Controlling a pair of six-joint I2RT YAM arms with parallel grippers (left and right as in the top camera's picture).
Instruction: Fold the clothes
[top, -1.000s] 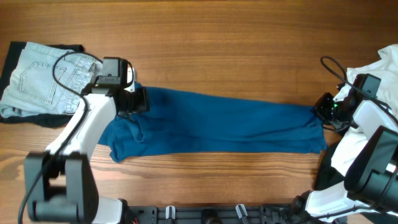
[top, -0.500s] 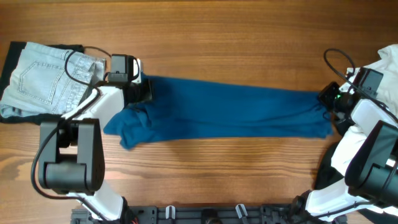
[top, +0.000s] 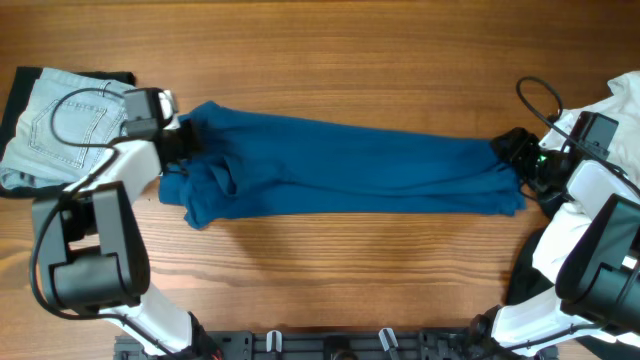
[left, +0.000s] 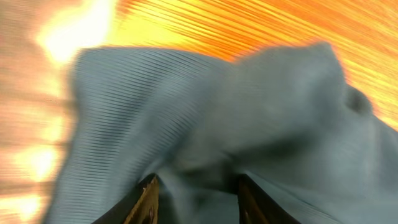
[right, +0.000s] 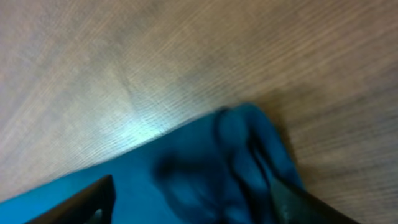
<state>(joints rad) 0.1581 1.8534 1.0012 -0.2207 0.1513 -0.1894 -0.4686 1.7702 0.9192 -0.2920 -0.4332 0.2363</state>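
Left fingers (left: 148, 200) stand part open over the blue shirt (top: 350, 170) at its bunched end; right fingers (right: 93, 196) stand spread above the other end. Stretched along the counter (top: 330, 60), it seems mid-straightening; next needs a right-side grasp.

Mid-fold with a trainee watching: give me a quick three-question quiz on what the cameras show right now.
1. True or false: the shirt lies stretched lengthwise between the left gripper and the right gripper.
2. What lies beside the left gripper, on the side away from the shirt? A) jeans B) a towel C) a box
3. Fill in: in the right wrist view, the right gripper's jaws stand ____ over the shirt's end.
Key: 1 true; 2 A; 3 open.
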